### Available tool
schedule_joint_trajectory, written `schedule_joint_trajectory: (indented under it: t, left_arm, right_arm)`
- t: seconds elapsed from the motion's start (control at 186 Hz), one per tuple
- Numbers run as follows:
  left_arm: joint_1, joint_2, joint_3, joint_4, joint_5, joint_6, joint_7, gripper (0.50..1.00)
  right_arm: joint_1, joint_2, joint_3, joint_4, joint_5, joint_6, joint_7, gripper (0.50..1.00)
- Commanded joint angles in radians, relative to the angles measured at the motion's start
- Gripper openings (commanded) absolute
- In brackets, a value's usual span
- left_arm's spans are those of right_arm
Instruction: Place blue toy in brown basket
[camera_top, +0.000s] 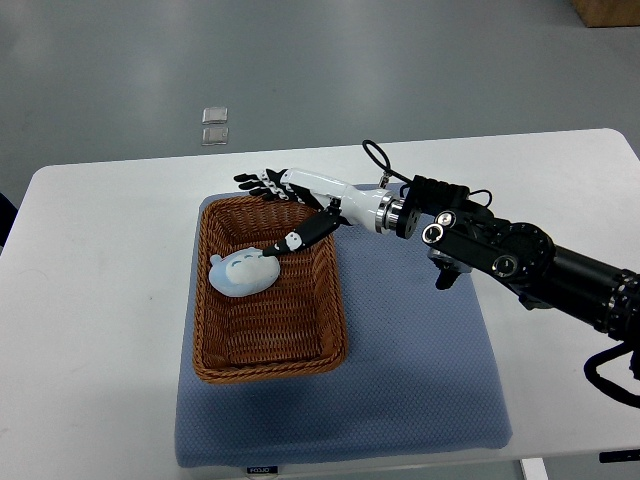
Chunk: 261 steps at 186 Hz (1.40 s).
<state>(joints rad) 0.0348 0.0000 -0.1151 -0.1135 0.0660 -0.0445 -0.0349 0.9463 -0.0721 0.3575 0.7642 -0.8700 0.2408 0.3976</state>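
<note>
Lying in the upper left part of the basket (268, 355), near the frame's middle: the toy (243, 273), pale blue, round and puffy. Looks soft and light, squashy if squeezed, not likely to break or slip. Best held around the fat middle.

Reaching in from the right edge: the right hand (290, 205), over the basket's top rim. Fingers (258, 182) spread out flat and holding nothing. Thumb pointing down toward the toy, maybe just touching the top edge; hard to tell from here. Basket sitting on a blue mat (420, 370). No left hand to be seen.
</note>
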Motion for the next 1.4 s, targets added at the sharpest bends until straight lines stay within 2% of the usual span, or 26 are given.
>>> schedule_joint_trajectory:
  t: [0.0, 0.097, 0.231, 0.456, 0.575, 0.934, 1.396]
  left_arm:
    - [0.000, 0.000, 0.000, 0.000, 0.000, 0.000, 0.000, 1.000]
    - [0.000, 0.000, 0.000, 0.000, 0.000, 0.000, 0.000, 1.000]
    - [0.000, 0.000, 0.000, 0.000, 0.000, 0.000, 0.000, 1.000]
    - [0.000, 0.000, 0.000, 0.000, 0.000, 0.000, 0.000, 1.000]
    - [0.000, 0.000, 0.000, 0.000, 0.000, 0.000, 0.001, 1.000]
    - [0.000, 0.000, 0.000, 0.000, 0.000, 0.000, 0.000, 1.000]
    - [0.000, 0.000, 0.000, 0.000, 0.000, 0.000, 0.000, 1.000]
  right_arm:
    - [-0.001, -0.044, 0.001, 0.000, 0.160, 0.005, -0.025, 0.915]
    - [-0.018, -0.071, 0.034, -0.002, 0.319, 0.009, -0.051, 0.915]
    - [-0.049, -0.097, 0.077, -0.026, 0.517, 0.049, -0.170, 0.915]
    - [-0.057, -0.124, 0.087, -0.072, 0.706, 0.089, -0.249, 0.915]
    - [-0.066, -0.143, 0.092, -0.082, 0.862, 0.104, -0.335, 0.915]
    - [-0.081, -0.141, 0.095, -0.124, 0.885, 0.106, -0.335, 0.915]
    - [-0.084, -0.144, 0.095, -0.124, 0.884, 0.106, -0.333, 0.917]
